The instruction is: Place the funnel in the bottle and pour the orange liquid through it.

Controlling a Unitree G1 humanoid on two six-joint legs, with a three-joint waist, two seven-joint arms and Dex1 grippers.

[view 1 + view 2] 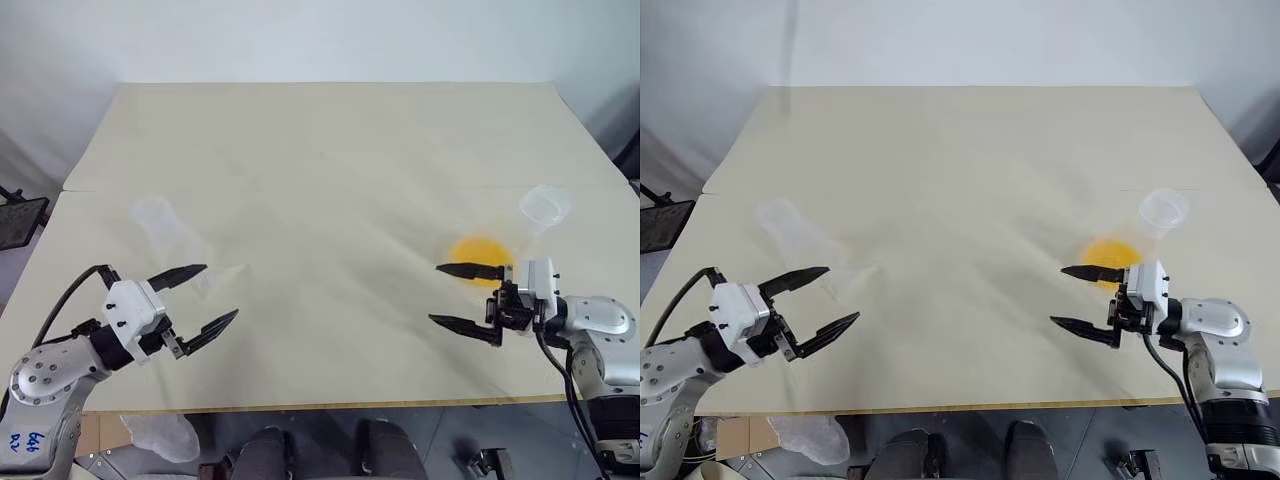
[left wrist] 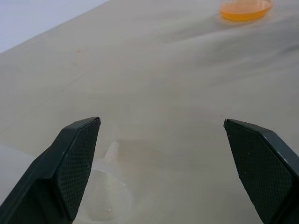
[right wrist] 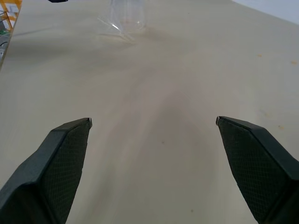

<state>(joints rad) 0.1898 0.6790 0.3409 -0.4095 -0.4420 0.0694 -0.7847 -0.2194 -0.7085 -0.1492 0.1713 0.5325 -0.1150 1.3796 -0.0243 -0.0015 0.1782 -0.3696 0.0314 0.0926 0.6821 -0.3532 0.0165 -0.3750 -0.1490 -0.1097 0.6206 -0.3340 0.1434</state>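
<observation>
Both end effectors, left & right, spread, empty, level over bench; funnel below left, ready for pickup; orange liquid at 12 o'clock of right.

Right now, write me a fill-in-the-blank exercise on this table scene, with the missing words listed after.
1. The fingers of the left gripper stand ____.
2. The liquid inside the flask near the right gripper is ____ in colour.
3. The clear funnel lies on the ____ close to the left gripper.
4. The right gripper holds ____.

Missing words: open; orange; table; nothing
</observation>
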